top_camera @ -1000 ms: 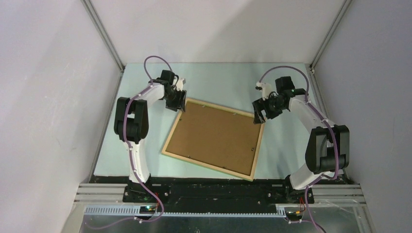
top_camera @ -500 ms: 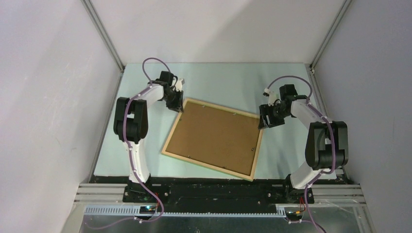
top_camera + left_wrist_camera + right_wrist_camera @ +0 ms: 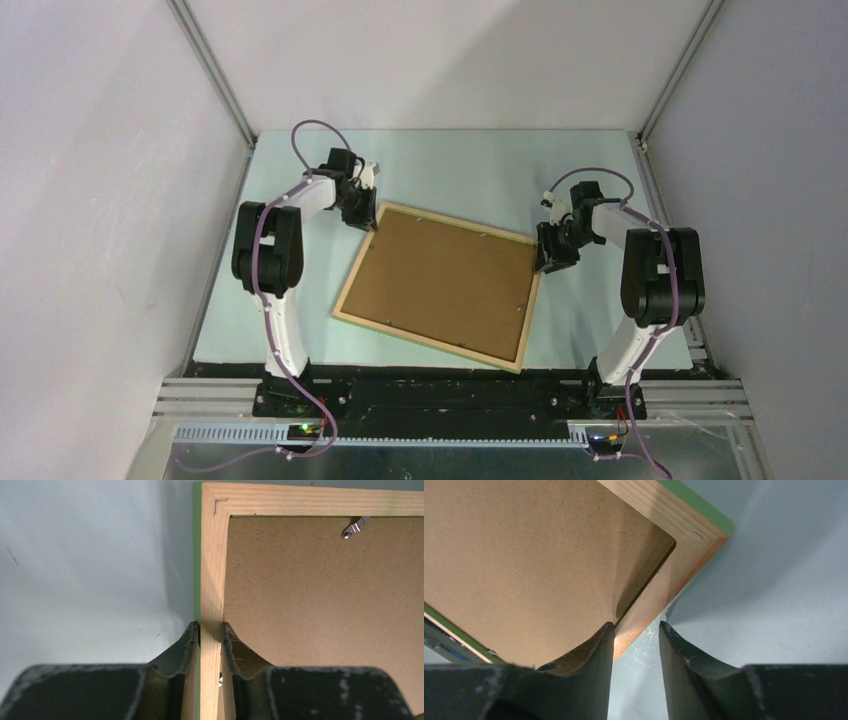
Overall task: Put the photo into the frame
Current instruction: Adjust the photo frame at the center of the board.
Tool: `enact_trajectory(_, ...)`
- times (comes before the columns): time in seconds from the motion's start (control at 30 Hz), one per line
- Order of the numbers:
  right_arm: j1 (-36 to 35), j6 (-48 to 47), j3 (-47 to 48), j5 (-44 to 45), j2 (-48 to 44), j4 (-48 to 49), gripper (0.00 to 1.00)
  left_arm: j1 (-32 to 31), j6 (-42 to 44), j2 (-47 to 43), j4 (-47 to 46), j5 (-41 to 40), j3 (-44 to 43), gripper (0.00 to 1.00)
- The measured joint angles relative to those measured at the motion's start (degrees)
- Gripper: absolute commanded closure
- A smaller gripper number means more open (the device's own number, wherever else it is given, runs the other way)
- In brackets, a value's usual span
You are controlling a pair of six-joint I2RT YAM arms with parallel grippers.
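Note:
The frame point(image 3: 428, 342) lies face down and skewed on the table, its light wood back up and a green edge showing. Inside it sits the photo point(image 3: 445, 280), showing only its brown board back. My left gripper point(image 3: 368, 218) is at the frame's far left corner. In the left wrist view the gripper point(image 3: 210, 630) is shut on the wooden rail point(image 3: 212, 570), one finger on each side. My right gripper point(image 3: 547, 258) is at the far right corner. Seen from its wrist, the right gripper point(image 3: 636, 630) straddles the rail point(image 3: 679, 575), open, with a gap outside the wood.
A small metal clip point(image 3: 354, 527) sits on the frame's far rail over the board. Pale green table point(image 3: 460, 165) lies beyond the frame. Grey walls enclose the left, right and back. The arm bases stand at the near edge.
The left jaws have closed onto the frame's left rail. The right gripper has drawn back and down to the right rail, its jaws narrowing around it. The frame has not shifted.

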State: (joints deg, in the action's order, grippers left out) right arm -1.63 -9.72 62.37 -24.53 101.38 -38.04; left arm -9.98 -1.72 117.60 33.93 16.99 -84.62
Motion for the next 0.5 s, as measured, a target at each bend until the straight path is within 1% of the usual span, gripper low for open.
enact_trajectory(0.23,0.1,1.8,2.3,-1.9,2.8,-1.9,0.82,0.0,0.0,-1.2,-2.3,0.2,2.1,1.0)
enact_trajectory(0.37,0.5,2.2,4.4,-2.5,4.6,-3.7,0.87,0.1,0.0,-2.2,-3.4,0.2,3.7,1.0)
enact_trajectory(0.5,0.6,2.1,7.7,-2.3,7.0,-5.2,0.9,0.3,0.0,-3.4,-3.7,0.4,5.5,1.0)
